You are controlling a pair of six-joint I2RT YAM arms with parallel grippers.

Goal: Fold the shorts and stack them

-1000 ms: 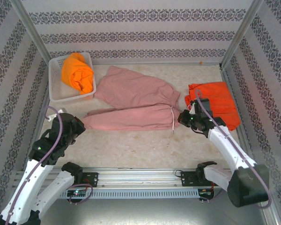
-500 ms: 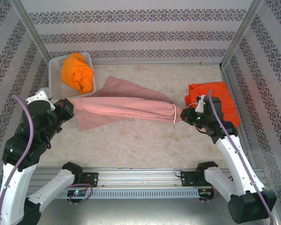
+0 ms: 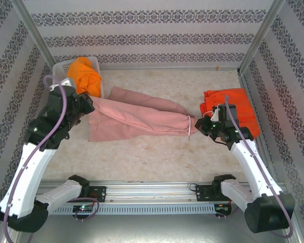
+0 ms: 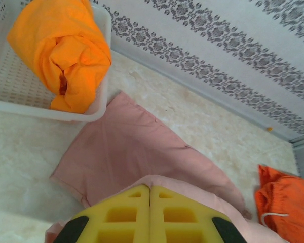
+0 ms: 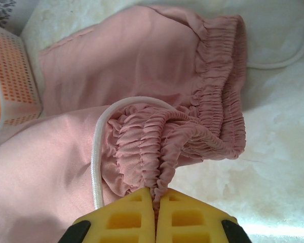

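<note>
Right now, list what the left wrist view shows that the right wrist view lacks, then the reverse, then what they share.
Left wrist view: the red-orange shorts at the far right, and the yellow-orange shorts bundled in the open top of the white basket.
Right wrist view: the gathered waistband of the pink shorts and its white drawstring, the waistband pinched in the shut right gripper.
Both: the pink shorts, a wall of the basket, the marbled table, and a shut gripper at the bottom edge, each view showing its own gripper.
</note>
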